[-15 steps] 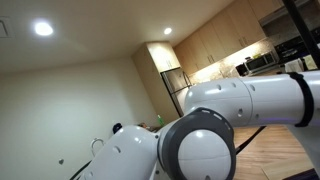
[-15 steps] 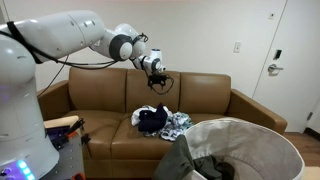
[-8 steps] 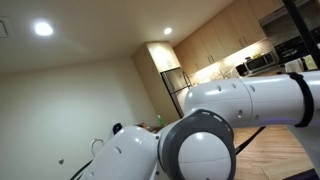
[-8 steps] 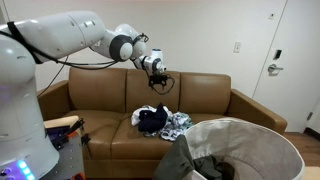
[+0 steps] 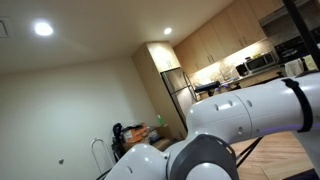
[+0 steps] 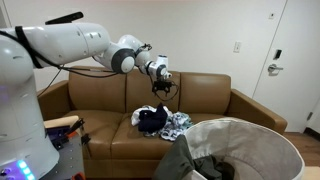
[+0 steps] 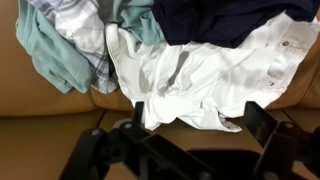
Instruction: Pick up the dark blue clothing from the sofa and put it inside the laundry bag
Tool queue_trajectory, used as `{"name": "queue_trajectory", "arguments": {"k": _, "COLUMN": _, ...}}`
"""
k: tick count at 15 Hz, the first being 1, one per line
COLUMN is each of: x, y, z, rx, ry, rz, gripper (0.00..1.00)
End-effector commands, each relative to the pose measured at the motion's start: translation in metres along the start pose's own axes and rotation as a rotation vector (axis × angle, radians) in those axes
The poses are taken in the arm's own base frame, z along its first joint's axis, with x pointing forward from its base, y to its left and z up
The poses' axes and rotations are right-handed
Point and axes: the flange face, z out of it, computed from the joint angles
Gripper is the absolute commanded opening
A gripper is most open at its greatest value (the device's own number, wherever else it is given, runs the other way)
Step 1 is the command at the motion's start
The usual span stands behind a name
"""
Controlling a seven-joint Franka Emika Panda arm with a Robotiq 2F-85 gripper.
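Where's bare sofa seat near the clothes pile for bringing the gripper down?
Bare leather on the sofa seat flanks the clothes pile on both sides, out to each armrest; the wrist view shows a bare strip along the edge of the white garment. Crowded: mid-seat, where the dark blue clothing lies below the open gripper, and near the laundry bag.

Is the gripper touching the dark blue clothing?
Apart. An exterior view shows the gripper above the dark blue clothing, with the sofa back visible between them.

White shirt beside pale green garment; white door.
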Motion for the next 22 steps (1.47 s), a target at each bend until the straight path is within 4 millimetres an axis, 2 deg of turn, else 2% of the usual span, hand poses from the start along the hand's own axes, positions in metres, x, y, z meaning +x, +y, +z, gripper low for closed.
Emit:
{"name": "queue_trajectory", "arguments": {"k": 1, "x": -0.014, "y": 0.007, "z": 0.025, "rx": 0.062, "ry": -0.021, "rz": 0.059, "gripper": 1.00}}
{"name": "queue_trajectory", "arguments": {"k": 7, "x": -0.032, "y": -0.011, "z": 0.067, "rx": 0.091, "ry": -0.113, "rz": 0.235, "gripper": 1.00}}
{"name": "queue_trajectory", "arguments": {"k": 9, "x": -0.035, "y": -0.016, "z": 0.068, "rx": 0.080, "ry": -0.142, "rz": 0.302, "gripper": 1.00}}
{"name": "queue_trajectory", "arguments": {"k": 13, "x": -0.020, "y": -0.032, "z": 0.062, "rx": -0.010, "ry": -0.171, "rz": 0.395, "gripper": 1.00}}
{"name": "queue_trajectory", "arguments": {"k": 16, "x": -0.019, "y": -0.040, "z": 0.062, "rx": -0.017, "ry": -0.180, "rz": 0.449, "gripper": 1.00}}
{"name": "queue_trajectory", "arguments": {"k": 17, "x": -0.017, "y": -0.042, "z": 0.063, "rx": -0.016, "ry": -0.168, "rz": 0.454, "gripper": 1.00}}
{"name": "queue_trajectory", "arguments": {"k": 19, "x": -0.005, "y": -0.043, "z": 0.062, "rx": -0.053, "ry": -0.060, "rz": 0.346, "gripper": 1.00}}
{"name": "queue_trajectory", "arguments": {"k": 20, "x": -0.010, "y": -0.042, "z": 0.064, "rx": -0.028, "ry": -0.105, "rz": 0.401, "gripper": 1.00}}
{"name": "queue_trajectory", "arguments": {"k": 22, "x": -0.005, "y": -0.043, "z": 0.061, "rx": -0.039, "ry": -0.071, "rz": 0.380, "gripper": 1.00}}
